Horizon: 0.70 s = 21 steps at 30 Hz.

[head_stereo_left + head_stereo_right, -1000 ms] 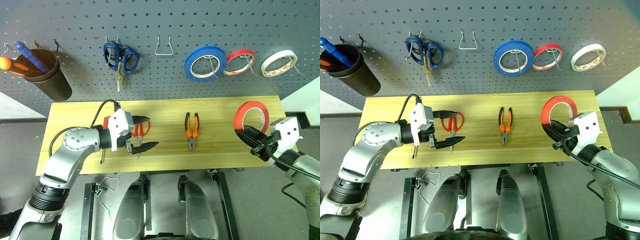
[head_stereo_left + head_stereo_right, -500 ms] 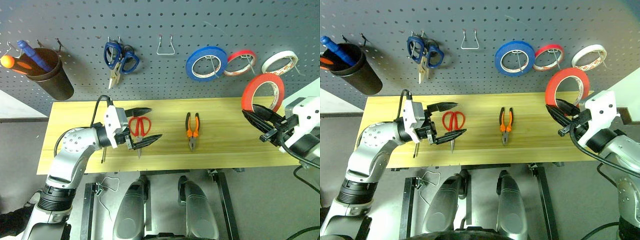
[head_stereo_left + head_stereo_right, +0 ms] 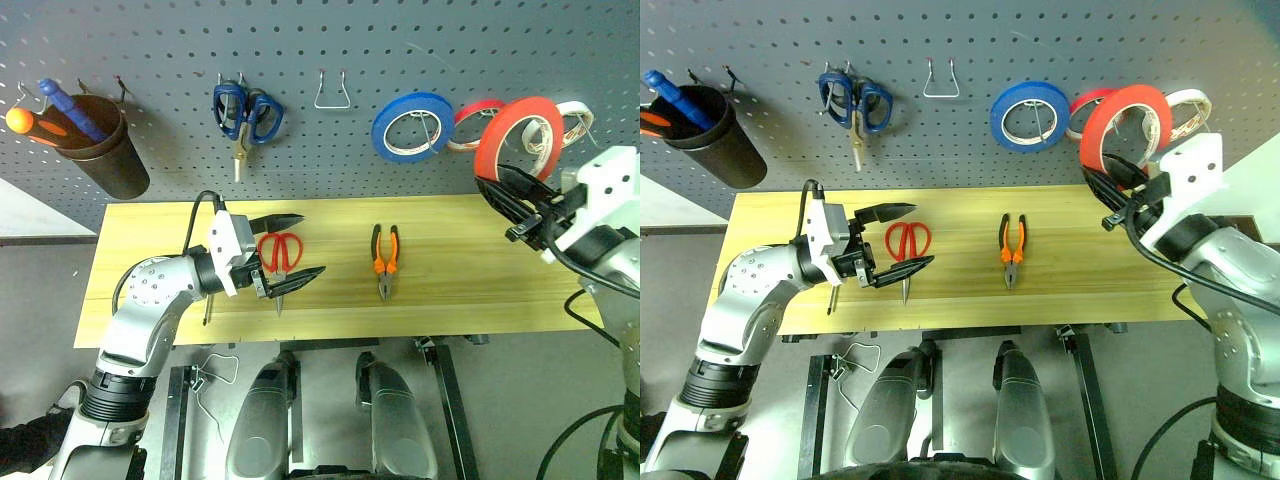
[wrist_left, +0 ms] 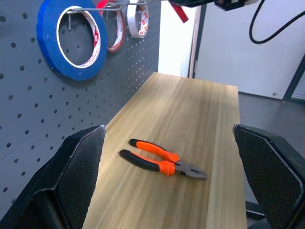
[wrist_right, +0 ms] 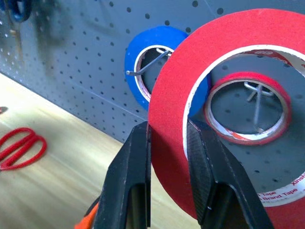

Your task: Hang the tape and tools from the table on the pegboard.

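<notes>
Red tape: we see the broad ring (image 3: 522, 135) pinched at its lower rim by the right gripper (image 3: 507, 190), whose black fingers (image 5: 131, 186) close on either side of the band.
Right gripper's surroundings: we find it raised in front of the pegboard (image 3: 330, 150); just behind the held ring hang a smaller red-edged roll (image 5: 249, 114) and a white roll (image 3: 578, 115) on hooks, with the blue roll (image 3: 411, 126) beside them, toward the other arm.
Left gripper: we see it (image 3: 285, 250) level above the table (image 3: 450, 290), fingers spread wide and gripping nothing.
Between its fingers: we see the red-handled scissors (image 3: 279, 255) flat on the wood below.
Further from it: the pliers (image 3: 384, 262) lie on the table toward the right arm; a slim screwdriver (image 3: 206, 312) lies by the left forearm, partly hidden.
Above the left gripper: we see blue-handled scissors (image 3: 246, 115) and an empty wire hook (image 3: 331, 92) on the board; farther off hangs a dark cup (image 3: 105, 150) holding tools.
</notes>
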Tool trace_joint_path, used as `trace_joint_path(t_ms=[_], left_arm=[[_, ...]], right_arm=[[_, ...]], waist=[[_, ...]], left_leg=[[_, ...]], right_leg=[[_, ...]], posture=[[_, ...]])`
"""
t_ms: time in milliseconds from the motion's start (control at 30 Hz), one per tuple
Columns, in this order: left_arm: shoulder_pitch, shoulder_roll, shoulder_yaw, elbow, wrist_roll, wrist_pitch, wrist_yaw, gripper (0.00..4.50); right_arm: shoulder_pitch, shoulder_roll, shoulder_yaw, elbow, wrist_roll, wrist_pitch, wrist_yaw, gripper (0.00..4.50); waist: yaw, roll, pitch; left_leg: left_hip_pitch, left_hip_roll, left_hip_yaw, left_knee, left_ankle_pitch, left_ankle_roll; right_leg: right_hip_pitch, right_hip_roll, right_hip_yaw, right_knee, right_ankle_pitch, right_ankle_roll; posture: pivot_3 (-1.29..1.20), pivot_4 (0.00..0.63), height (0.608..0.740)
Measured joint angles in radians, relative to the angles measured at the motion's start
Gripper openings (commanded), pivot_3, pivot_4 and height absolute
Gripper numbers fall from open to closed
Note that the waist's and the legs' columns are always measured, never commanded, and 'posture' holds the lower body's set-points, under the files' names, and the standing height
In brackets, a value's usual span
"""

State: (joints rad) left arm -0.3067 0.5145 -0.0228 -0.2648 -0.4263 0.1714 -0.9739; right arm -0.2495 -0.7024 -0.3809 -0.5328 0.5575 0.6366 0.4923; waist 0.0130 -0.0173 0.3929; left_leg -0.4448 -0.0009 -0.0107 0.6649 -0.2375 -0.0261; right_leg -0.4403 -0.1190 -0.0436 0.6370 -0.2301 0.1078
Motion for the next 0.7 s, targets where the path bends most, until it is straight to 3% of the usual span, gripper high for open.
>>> trace_joint_path(t_ms=[367,700], left_arm=[[0.022,0.029,0.009,-0.043,-0.001,0.021,0.018,4.50],[0.022,0.033,0.010,-0.053,-0.002,0.036,0.023,4.50]], right_arm=[[-0.096,0.084,0.094,0.179,-0.068,-0.112,-0.015,0.69],[-0.223,0.187,0.151,0.505,-0.160,-0.314,0.005,0.69]], waist=[[-0.001,0.000,0.000],[-0.003,0.000,0.000]], left_leg=[[0.001,0.000,0.000,0.001,0.000,0.000],[0.002,0.000,0.001,0.001,0.000,-0.001]], right_leg=[[-0.001,0.000,0.000,0.002,0.000,0.000],[-0.002,0.000,0.001,0.007,0.000,0.000]], posture=[[0.08,0.329,0.716],[0.09,0.328,0.716]])
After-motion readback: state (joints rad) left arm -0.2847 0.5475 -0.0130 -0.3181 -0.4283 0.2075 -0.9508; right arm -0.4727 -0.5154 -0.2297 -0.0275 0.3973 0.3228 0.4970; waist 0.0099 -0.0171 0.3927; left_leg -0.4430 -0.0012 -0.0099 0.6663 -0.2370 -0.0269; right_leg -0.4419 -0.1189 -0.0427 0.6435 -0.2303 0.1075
